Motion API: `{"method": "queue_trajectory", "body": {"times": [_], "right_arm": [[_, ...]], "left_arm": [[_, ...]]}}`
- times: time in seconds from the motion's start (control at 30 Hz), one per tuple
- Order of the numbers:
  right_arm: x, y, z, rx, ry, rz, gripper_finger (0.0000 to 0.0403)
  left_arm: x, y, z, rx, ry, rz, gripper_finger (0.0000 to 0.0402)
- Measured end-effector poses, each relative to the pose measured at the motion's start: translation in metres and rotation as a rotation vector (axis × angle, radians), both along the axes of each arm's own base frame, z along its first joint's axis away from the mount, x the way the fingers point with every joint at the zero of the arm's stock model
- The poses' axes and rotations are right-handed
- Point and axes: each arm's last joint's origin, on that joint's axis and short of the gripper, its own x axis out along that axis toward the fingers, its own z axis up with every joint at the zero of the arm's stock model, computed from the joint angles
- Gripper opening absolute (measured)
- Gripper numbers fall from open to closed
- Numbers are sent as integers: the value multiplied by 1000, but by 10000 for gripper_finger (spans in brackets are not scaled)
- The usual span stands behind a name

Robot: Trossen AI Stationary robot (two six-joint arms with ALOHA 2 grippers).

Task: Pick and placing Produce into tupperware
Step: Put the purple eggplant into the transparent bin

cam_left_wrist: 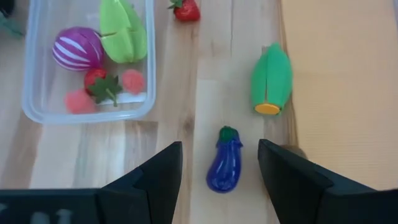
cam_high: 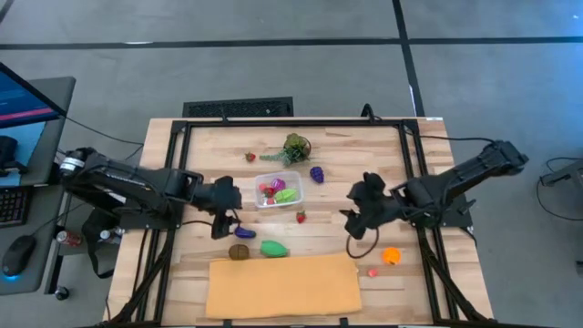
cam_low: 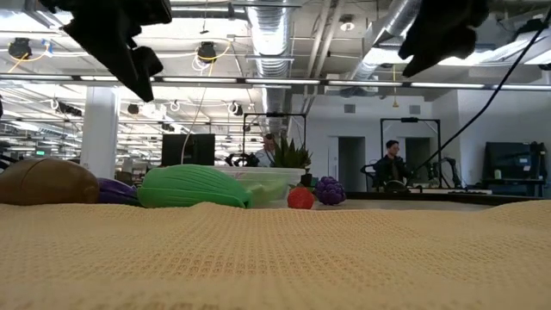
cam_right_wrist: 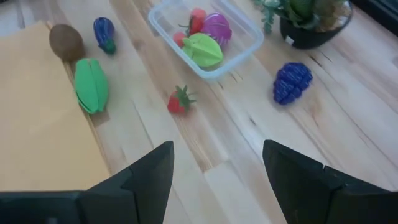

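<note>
Produce, a small blue eggplant (cam_left_wrist: 224, 168), lies on the bench just beside the tupperware (cam_left_wrist: 37, 109), directly between the parted fingers of the left end effector (cam_left_wrist: 219, 171). It is judged light, rigid and slippery, best gripped across its plump middle. The right end effector (cam_right_wrist: 217, 174) is held apart, empty, near the tupperware.

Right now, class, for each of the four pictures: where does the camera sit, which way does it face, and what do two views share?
High view: overhead, straight down on the table; both arms, left claw and right claw.
Low view: table height, looking across the tan sheet into the room; arms hang above.
Left wrist view: down past its open fingers at the blue eggplant.
Right wrist view: past its open fingers at the strawberry.
Shared: the tupperware shows in both wrist views.
</note>
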Motion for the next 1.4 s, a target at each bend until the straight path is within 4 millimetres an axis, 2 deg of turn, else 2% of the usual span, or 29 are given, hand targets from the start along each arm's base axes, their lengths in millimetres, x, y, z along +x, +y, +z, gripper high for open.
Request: {"method": "queue_trajectory", "body": {"times": [0.17,0.37,0.57,0.7,1.4], "right_arm": [[-16,13,-1,-17,-2,-57,240],[-29,26,-4,-26,-10,-102,240],[-39,36,-4,-19,-44,-124,240],[-44,39,-5,-4,-38,-135,240],[-47,41,-5,-6,-61,-158,240]], "left_arm": [[3,-16,-8,64,29,-26,200],[17,-32,-35,93,141,-82,200],[29,-38,-64,119,274,-82,200],[33,-40,-76,111,320,-93,200],[46,-42,-75,62,219,-115,200]]}}
